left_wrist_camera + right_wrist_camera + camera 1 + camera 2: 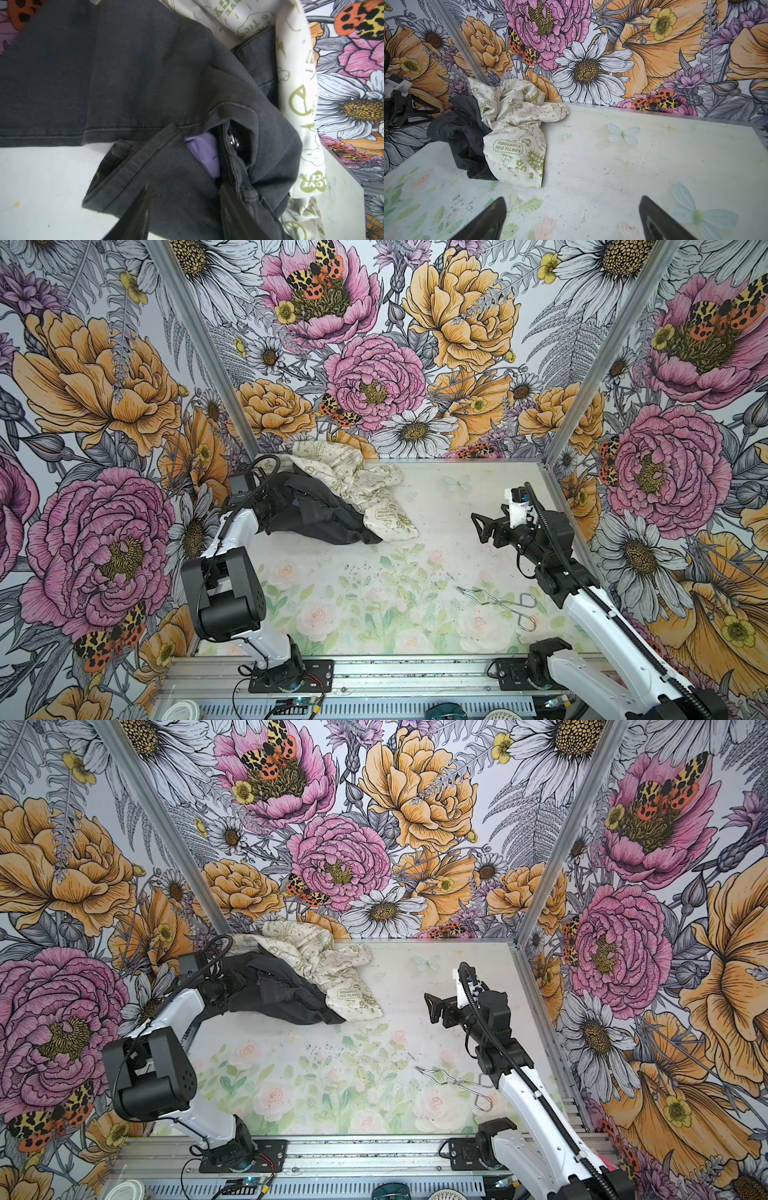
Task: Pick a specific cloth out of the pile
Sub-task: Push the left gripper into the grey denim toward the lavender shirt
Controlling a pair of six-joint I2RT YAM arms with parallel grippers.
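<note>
While the right end effector (pixel 573 199) gapes empty, the left end effector (pixel 185 187) straddles a black fold of the pile (pixel 145 72) beside the lavender cloth (pixel 204 153), half-spread; grip unclear tbh.

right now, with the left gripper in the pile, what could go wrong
1. The left gripper straddles a fold of the black garment; only a sliver of the lavender T-shirt shows beyond it, so closing may grab black fabric instead.
2. The T-shirt lies under that garment, so pulling could drag the pile along.
</note>
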